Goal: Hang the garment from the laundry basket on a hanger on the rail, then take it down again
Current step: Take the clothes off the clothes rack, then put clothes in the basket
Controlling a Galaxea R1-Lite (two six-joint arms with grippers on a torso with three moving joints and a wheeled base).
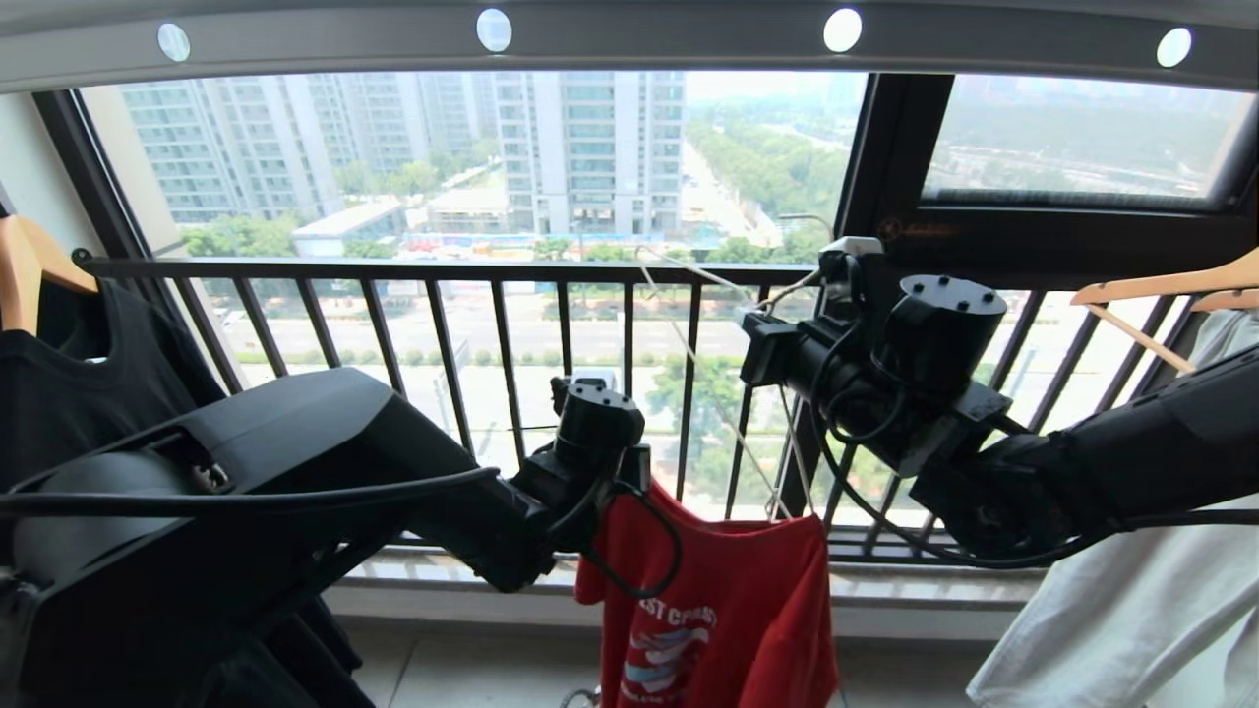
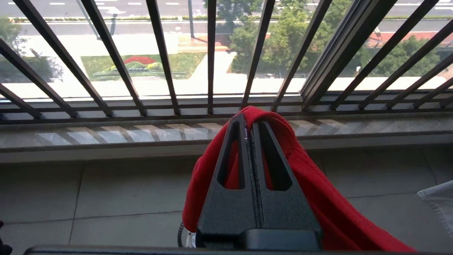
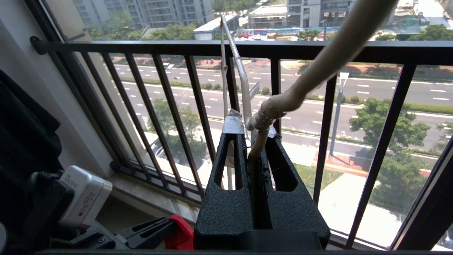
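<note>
We've got the left pincer clenched on the red T-shirt, right pincer clenched on the wire hanger. Hanger sits at 1 o'clock above the shirt, long axis steeply tilted; rail overhead at 12.

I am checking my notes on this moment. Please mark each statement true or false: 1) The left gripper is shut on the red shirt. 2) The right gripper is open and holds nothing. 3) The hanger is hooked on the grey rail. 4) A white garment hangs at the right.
1) True: the left gripper pinches the red T-shirt.
2) False: the right gripper is shut on the white wire hanger at its twisted neck.
3) False: the hanger is held below the rail, not hooked on it.
4) True: the white garment hangs there.
</note>
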